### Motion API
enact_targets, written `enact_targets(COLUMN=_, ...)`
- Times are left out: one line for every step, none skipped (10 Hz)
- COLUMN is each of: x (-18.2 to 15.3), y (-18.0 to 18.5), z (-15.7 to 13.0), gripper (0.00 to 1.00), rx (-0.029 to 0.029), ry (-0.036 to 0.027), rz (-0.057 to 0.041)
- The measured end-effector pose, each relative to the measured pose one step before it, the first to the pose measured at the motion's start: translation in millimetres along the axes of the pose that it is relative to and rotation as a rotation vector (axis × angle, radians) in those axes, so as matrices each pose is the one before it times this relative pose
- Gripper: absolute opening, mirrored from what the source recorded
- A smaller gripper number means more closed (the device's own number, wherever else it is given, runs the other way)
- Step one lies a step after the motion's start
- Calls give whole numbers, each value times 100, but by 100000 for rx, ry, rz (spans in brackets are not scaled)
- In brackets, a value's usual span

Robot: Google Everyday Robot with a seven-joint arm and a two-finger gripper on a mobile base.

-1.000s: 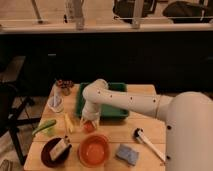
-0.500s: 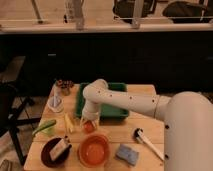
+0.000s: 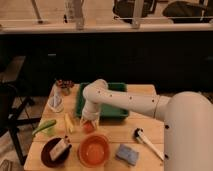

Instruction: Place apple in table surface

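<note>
The gripper [image 3: 89,121] hung straight over the apple [image 3: 88,127] — the fruit at its six o'clock, low against the table surface [image 3: 115,136] (the orange bowl [image 3: 94,150] just beyond); whether it gripped the fruit I couldn't tell

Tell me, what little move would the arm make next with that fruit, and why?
Probably let go and lift straight up. The gripper points down over the apple, which sits low at the table surface, between the green tray and the orange bowl. Whether it fully rests there, I cannot tell.
</note>
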Motion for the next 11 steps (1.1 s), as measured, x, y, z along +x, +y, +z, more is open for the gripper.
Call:
enact_targets(x=4, y=3, z=-1, gripper=78, rx=3, ry=13, rz=2)
enact_targets(x=7, y=16, z=-7, gripper=80, rx=27, ry=2, rz=47)
enact_targets(x=20, y=31, z=-10, gripper=80, rx=31, ry=32, rz=69)
enact_targets(x=-7, y=-6, z=4, gripper=80, rx=-10, ry=-16, rz=-10)
enact_targets(x=-3, y=5, z=16, gripper=80, rx=11, ry=-35, rz=21)
enact_targets(x=-11, y=32, z=78, gripper=80, rx=-14, ry=-128, rz=43)
enact_targets(x=7, y=7, z=-17, gripper=80, rx=17, ry=23, rz=27)
enact_targets(x=3, y=7, z=-2, gripper=80, rx=4, ry=2, rz=15)
enact_targets(x=-1, y=-4, z=3, gripper=80, rx=0, ry=-1, rz=-10)
enact_targets(x=1, y=1, z=-3, gripper=80, rx=-1, ry=3, rz=4)
enact_targets(x=1, y=-1, z=-3, gripper=80, rx=10, ry=1, rz=6)
